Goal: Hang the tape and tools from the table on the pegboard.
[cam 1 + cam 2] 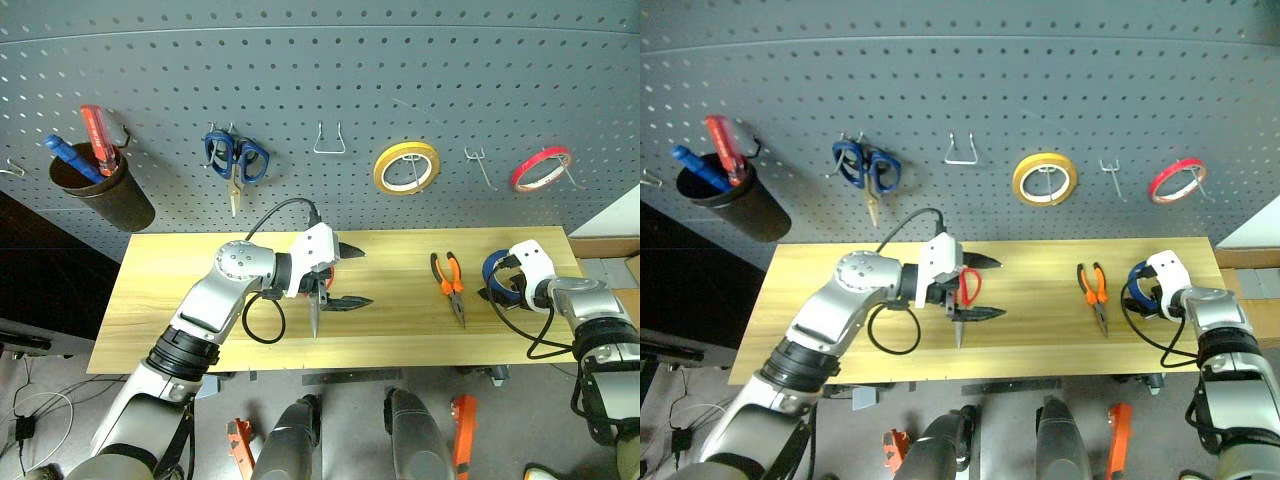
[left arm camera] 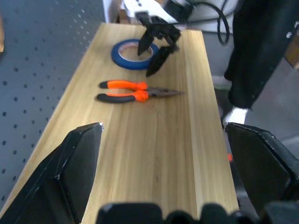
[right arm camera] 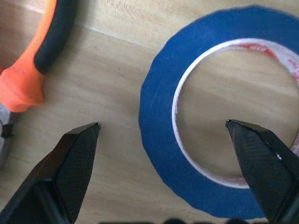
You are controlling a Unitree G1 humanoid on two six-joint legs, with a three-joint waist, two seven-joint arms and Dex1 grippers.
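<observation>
The blue tape (image 3: 159,154) lies flat near the right end of the table (image 1: 190,290). My right gripper (image 3: 162,125) is open and low over the tape, with one finger inside the ring and the other outside it. The orange-and-black pliers (image 1: 451,287) lie just left of the tape. Red-handled scissors (image 1: 971,285) lie mid-table, blades toward the front edge. My left gripper (image 1: 362,277) hovers open just above them and points right toward the pliers (image 2: 133,92), holding nothing. The pegboard (image 1: 350,70) rises behind the table.
On the pegboard hang blue-handled scissors (image 1: 236,160), a yellow roll (image 1: 407,167), a red roll (image 1: 541,168) and a dark cup (image 1: 105,190) with red and blue screwdrivers. A bare wire hook (image 1: 329,140) and another (image 1: 480,165) sit between them. Cables trail from both wrists.
</observation>
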